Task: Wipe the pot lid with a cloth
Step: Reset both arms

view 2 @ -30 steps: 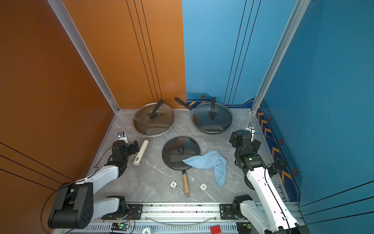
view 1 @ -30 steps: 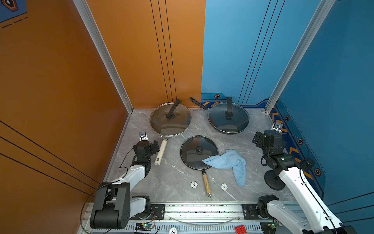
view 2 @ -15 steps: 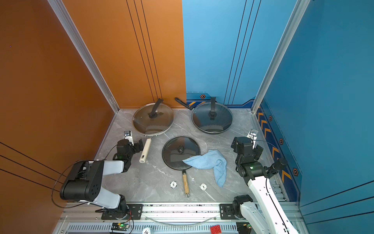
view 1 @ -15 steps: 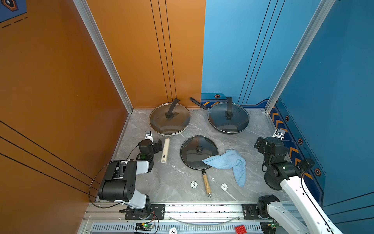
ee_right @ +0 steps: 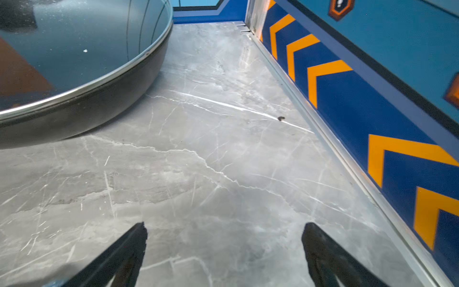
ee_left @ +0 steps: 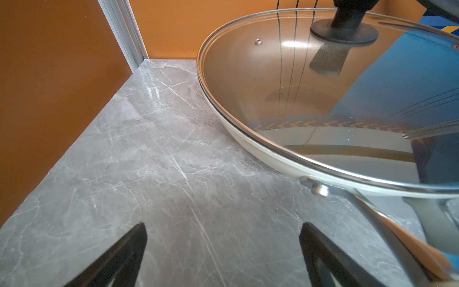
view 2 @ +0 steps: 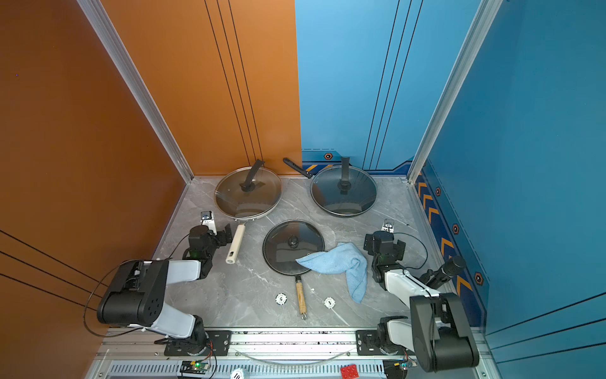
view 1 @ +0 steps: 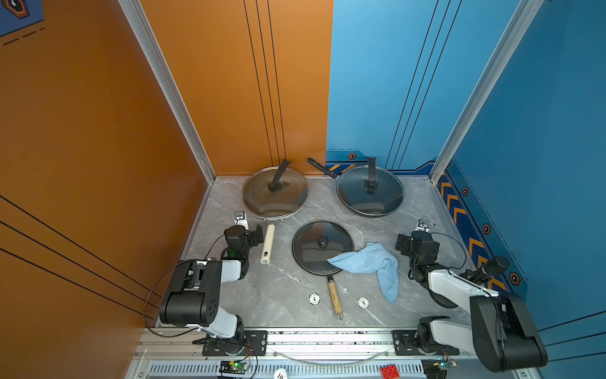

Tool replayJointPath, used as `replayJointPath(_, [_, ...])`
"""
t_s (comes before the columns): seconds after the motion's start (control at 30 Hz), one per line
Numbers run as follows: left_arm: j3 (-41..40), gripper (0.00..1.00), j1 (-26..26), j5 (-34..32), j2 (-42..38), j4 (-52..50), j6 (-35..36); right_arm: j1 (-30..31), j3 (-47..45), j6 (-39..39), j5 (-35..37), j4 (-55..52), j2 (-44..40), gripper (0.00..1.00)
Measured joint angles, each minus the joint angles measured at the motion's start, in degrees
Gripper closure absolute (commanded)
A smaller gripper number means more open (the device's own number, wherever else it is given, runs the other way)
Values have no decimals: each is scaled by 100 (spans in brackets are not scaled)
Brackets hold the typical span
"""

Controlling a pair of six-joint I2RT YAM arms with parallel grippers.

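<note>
In both top views the light-blue cloth (view 1: 367,264) lies crumpled on the grey marbled worktop (view 1: 278,288). One corner is draped over the near edge of the small dark lid (view 1: 316,244), and the rest trails off toward the right arm's side. That lid sits on a pan whose wooden handle (view 1: 334,297) points at the front rail, with a white round token (view 1: 314,298) on either side of it. Further back stand a cream pan (view 1: 273,193) and a black pan (view 1: 370,192), each under a glass lid. The left gripper (view 1: 246,234) sits low just beside the cream pan's pale handle (view 1: 267,242). The right gripper (view 1: 416,244) sits near the cloth but apart from it — neither holds anything.

In the left wrist view the two dark fingertips (ee_left: 129,248) stand spread wide over bare worktop with nothing between them. The cream pan's rim and its glass lid (ee_left: 310,99) are close by, the lid mirroring the orange and blue walls.

In the right wrist view the fingertips (ee_right: 129,248) are likewise spread wide and empty above bare worktop. The black pan's wall (ee_right: 99,104) curves in on one side — the blue wall with orange chevrons (ee_right: 323,72) runs along the opposite side. A blurred bit of the cloth shows in the bottom-left corner of this view, but none in the left wrist view.
</note>
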Motion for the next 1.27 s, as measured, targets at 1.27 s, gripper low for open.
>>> replayJointPath(1.27, [0, 2, 0, 109, 0, 33, 90, -260, 7, -328, -1073, 2227, 1353, 0])
